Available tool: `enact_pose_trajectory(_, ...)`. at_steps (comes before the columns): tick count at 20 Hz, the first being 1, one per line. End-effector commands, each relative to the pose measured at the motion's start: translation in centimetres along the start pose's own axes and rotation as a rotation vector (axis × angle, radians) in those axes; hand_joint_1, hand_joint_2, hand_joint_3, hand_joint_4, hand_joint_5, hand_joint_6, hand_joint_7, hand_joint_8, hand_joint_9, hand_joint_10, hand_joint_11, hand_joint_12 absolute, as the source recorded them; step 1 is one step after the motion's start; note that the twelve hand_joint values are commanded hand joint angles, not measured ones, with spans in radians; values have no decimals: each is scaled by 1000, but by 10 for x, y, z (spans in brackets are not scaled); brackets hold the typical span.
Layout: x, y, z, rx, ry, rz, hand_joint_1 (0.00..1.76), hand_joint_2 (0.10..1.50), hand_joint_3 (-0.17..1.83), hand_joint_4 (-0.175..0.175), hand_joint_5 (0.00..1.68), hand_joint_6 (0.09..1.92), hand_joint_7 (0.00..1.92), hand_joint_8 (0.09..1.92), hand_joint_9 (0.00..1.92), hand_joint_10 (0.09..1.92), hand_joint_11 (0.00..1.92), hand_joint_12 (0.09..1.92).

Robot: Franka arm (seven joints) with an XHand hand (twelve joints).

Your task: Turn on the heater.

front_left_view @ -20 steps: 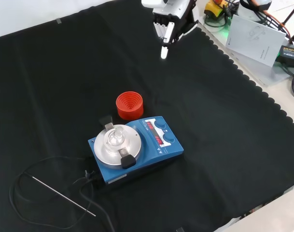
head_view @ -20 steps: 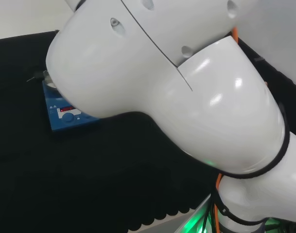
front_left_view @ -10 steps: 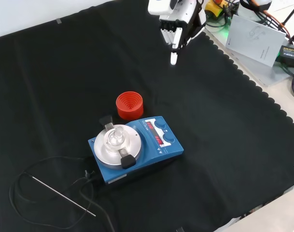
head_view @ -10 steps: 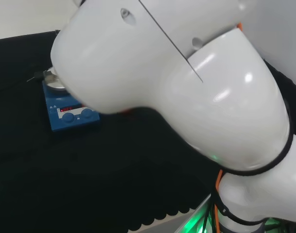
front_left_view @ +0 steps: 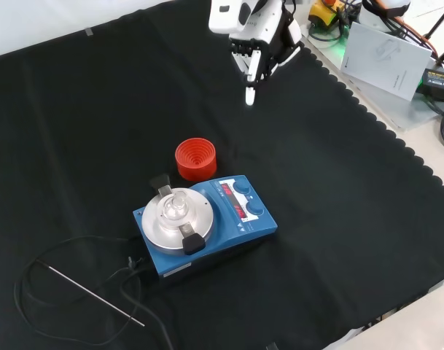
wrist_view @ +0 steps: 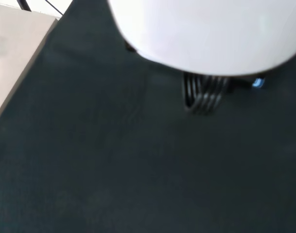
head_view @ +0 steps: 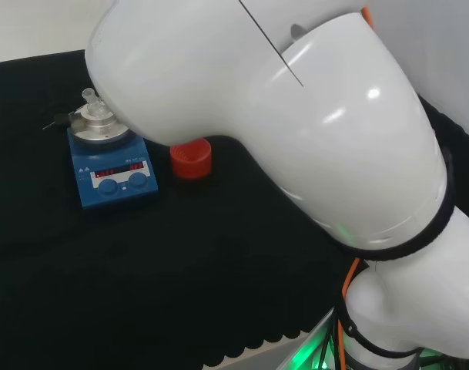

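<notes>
The heater (front_left_view: 220,227) is a blue box with a round silver plate, a red lit display and two blue knobs (front_left_view: 248,199); a small clear glass piece (front_left_view: 175,205) stands on the plate. In the head view the heater (head_view: 113,179) sits at the left, past the arm's white link. The hand (front_left_view: 256,42) hangs at the top of the front view, well beyond the heater and above bare cloth. Its fingers point down and hold nothing; one white-tipped finger (front_left_view: 250,95) reaches lowest. The wrist view shows dark fingers (wrist_view: 204,98) over black cloth.
A red ribbed ring stand (front_left_view: 195,158) stands just behind the heater, between it and the hand; it shows to the heater's right in the head view (head_view: 191,159). A thin metal probe (front_left_view: 95,295) with black cable lies at the front left. Papers (front_left_view: 386,49) lie beyond the cloth's scalloped edge.
In the front view the hand has come slightly lower, swinging right and then back left. In the head view the white link has lifted, uncovering the whole heater and the red ring.
</notes>
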State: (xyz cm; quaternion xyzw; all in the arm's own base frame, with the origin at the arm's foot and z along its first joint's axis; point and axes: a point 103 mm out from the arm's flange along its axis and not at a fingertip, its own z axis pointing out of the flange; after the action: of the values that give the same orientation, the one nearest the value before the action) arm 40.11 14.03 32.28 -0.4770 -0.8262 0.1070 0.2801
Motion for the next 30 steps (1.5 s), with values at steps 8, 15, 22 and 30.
enact_pose_trajectory(8,29,12,25,153,-86,-18,1572,514,1320,-62,220,112,1494,1546,1586,1399,1271,1365)
enact_pose_trajectory(15,29,9,40,170,-92,4,1572,495,1388,-59,201,110,1589,1579,1641,1452,1324,1409)
enact_pose_trajectory(22,31,14,41,167,-88,5,1597,492,1424,-51,172,98,1609,1595,1646,1481,1339,1439)
enact_pose_trajectory(30,25,14,42,192,-46,49,1603,484,1451,-45,152,87,1620,1601,1655,1502,1347,1454)
